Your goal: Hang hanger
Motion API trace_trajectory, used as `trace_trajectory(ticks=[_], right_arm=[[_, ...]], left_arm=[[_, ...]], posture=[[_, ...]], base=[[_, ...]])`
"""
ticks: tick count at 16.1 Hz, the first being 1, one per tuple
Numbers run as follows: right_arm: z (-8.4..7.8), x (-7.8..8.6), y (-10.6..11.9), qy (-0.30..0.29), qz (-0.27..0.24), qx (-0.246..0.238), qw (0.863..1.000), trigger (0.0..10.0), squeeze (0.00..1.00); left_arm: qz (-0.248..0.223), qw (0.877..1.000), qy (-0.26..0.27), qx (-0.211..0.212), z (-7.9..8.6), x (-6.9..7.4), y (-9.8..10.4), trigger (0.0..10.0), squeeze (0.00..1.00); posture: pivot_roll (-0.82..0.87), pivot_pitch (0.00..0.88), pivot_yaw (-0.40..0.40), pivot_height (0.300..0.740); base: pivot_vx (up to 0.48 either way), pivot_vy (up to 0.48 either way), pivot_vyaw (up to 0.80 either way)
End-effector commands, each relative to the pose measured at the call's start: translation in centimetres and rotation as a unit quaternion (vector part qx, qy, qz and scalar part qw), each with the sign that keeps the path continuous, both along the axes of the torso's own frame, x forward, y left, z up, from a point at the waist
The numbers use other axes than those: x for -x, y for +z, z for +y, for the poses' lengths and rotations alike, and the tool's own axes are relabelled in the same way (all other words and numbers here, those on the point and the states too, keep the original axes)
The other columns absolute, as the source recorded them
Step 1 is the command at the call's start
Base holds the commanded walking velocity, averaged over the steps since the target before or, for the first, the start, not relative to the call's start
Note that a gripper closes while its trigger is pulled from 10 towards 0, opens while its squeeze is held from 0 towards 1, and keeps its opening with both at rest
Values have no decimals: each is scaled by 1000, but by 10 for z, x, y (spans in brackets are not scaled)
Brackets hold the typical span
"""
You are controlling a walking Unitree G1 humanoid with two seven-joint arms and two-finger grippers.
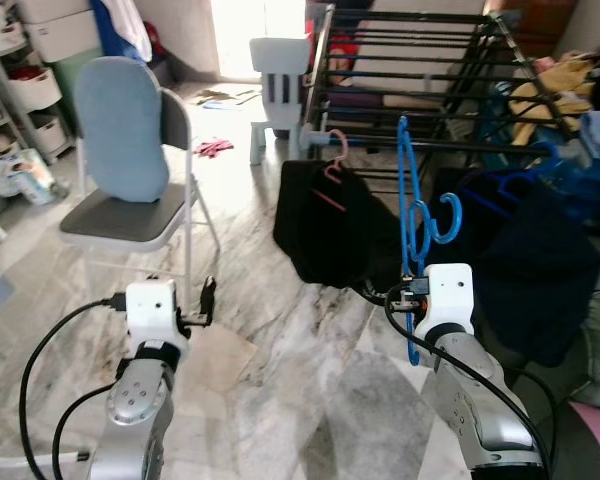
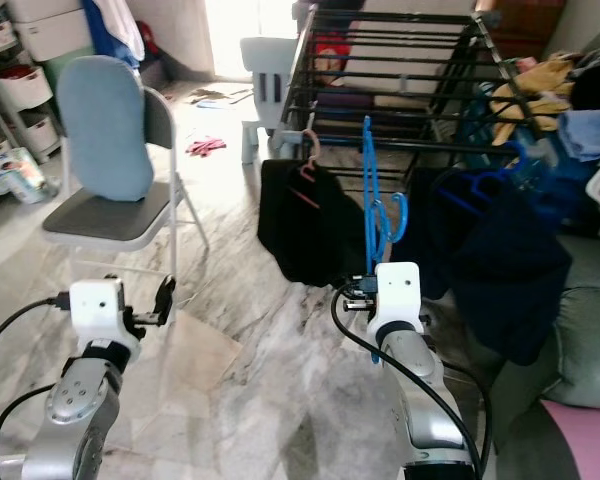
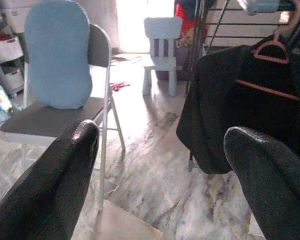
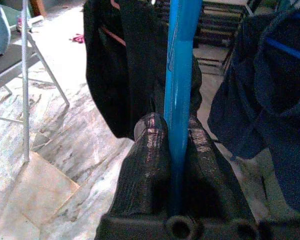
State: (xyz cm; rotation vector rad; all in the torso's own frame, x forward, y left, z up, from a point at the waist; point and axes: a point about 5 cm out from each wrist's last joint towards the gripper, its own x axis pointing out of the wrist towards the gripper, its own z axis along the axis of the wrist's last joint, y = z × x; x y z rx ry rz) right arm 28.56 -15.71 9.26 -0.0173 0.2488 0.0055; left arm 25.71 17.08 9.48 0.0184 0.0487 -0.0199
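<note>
So the right gripper [image 4: 175, 150] has its jaws pinched tight on the blue hanger [image 1: 410, 215], holding it upright just short of the drying rack [image 1: 420, 60]. The hook end curls off to the right, and as far as I can tell it's not over any bar yet, though the angle makes that hard to judge. A black garment on a pink hanger [image 1: 332, 160] already hangs at the rack's near left edge. The left gripper [image 3: 165, 175] sits low on the left, jaws spread wide, holding nothing. I'd say pickup's done; the actual hooking is left.
</note>
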Motion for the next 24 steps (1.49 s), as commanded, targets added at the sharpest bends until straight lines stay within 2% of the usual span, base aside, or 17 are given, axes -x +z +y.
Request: trace_trajectory(ticks=[1,4,8,10,14,16,19,24], right_arm=[[-3,-1,2,-11,-8,-2,1000,10000,0],[-10,4,-4,-29,1,-3,1000,10000,0],[-13,6,-2,-34,-5,-2,999,10000,0],[-21,9,-4,-37,-3,4,999,10000,0],[-21,10,-8,-28,11,-3,1000,10000,0],[-16,11,-18,-11,50,-8,999,10000,0],[-14,14,-27,1,83,-7,997,10000,0],[-9,20,-37,15,128,-10,992,10000,0]], left_arm=[[-3,1000,-13,-3,-3,-2,5,10000,0],[4,1000,-21,-3,-4,-5,3,10000,0],[11,999,-39,-2,-10,-11,0,10000,0],[10,1000,-25,2,-8,-17,0,10000,0],[10,1000,-13,-4,-4,-19,1,10000,0],[10,1000,-9,5,1,-19,0,10000,0],[14,1000,-10,24,1,-18,-1,10000,0],[13,999,-21,28,0,-19,0,10000,0]], posture=[[-18,0,-1,740],[-41,0,21,740],[-75,0,51,740],[-88,0,60,740],[-76,0,47,740],[-72,0,43,740],[-70,0,40,740],[-79,0,45,740]], base=[[0,-360,0],[0,-388,0],[0,-385,0],[0,0,0],[0,0,0],[0,0,0],[0,0,0],[335,0,0]])
